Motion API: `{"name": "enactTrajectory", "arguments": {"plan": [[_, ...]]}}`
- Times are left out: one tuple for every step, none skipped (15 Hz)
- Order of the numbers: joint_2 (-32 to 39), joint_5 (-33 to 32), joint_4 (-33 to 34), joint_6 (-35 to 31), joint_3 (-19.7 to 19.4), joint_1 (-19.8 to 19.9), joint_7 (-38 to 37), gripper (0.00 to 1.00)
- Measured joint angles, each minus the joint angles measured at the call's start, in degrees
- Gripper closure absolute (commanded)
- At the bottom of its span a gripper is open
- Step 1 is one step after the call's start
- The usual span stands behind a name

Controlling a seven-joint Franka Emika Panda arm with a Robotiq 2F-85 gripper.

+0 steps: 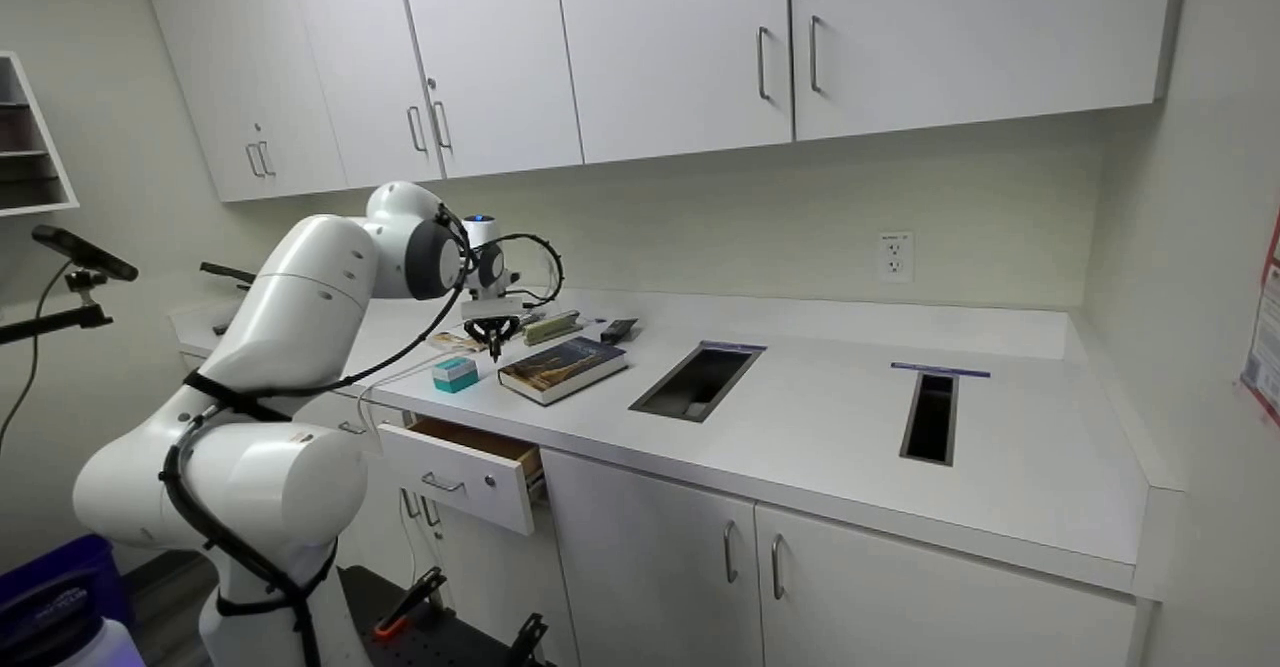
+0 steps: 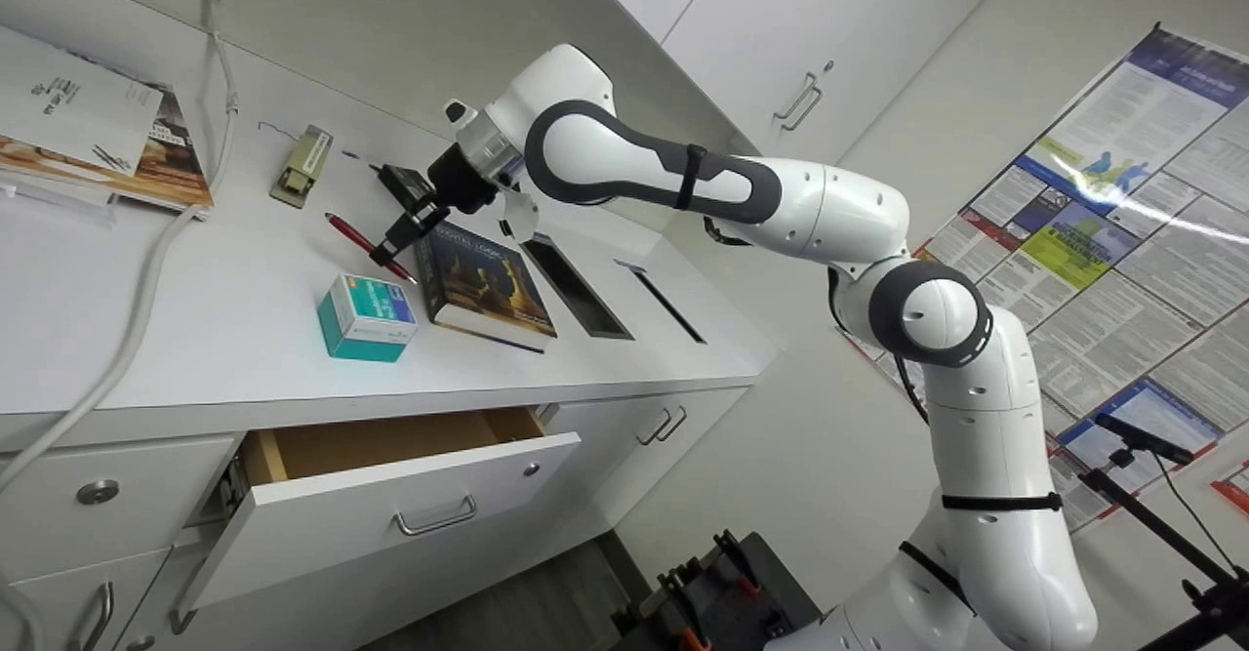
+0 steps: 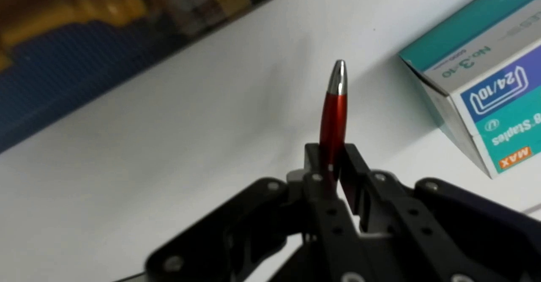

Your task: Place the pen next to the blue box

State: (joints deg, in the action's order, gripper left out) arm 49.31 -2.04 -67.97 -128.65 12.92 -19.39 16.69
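Observation:
The pen (image 3: 334, 117) is a red stick with a silver tip. My gripper (image 3: 331, 157) is shut on it near its middle, and the silver tip points away from the fingers in the wrist view. The pen also shows in an exterior view (image 2: 348, 232), sticking out on both sides of the fingertips (image 2: 382, 253). It appears held just above the counter. The blue box (image 3: 477, 91) is a teal and white staples box at the right of the wrist view, apart from the pen. In both exterior views the box (image 1: 455, 374) (image 2: 367, 317) stands near the counter's front edge, close to my gripper (image 1: 494, 350).
A thick dark book (image 1: 563, 367) (image 2: 488, 275) lies beside the box, on the pen's other side. A green stapler (image 2: 302, 166) and papers (image 2: 73, 114) lie farther off. A white cable (image 2: 146, 290) crosses the counter. An open drawer (image 2: 381, 505) juts out below.

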Motion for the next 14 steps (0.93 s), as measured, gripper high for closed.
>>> {"name": "enactTrajectory", "arguments": {"plan": [[0.4,0.0,0.6,0.0,0.0,-0.1,0.2,0.46],[0.6,0.0,1.1,0.0,0.0,-0.3,0.4,0.38],[0.6,0.0,1.5,0.0,0.0,-0.4,0.9,0.31],[0.6,0.0,2.0,0.0,0.1,-0.5,1.3,0.22],[0.6,0.0,2.6,0.2,0.3,-0.6,1.8,0.16],[0.4,0.0,3.1,0.6,0.8,-0.5,2.5,0.08],[-0.1,0.0,3.5,1.4,1.3,-0.5,3.4,0.01],[-0.8,0.1,3.8,2.4,1.8,-0.3,4.3,0.0],[-1.9,0.1,3.8,3.7,2.2,-0.2,5.0,0.0],[-3.1,0.1,3.9,5.3,2.7,0.1,5.9,0.0],[-4.3,0.1,3.9,7.0,3.0,0.4,6.6,0.0],[-5.6,0.2,3.9,9.1,3.2,0.7,7.1,0.0],[-6.8,0.3,3.9,11.3,3.4,1.0,7.8,0.0],[-7.9,0.5,3.9,13.7,3.6,1.4,8.2,0.0]]}}
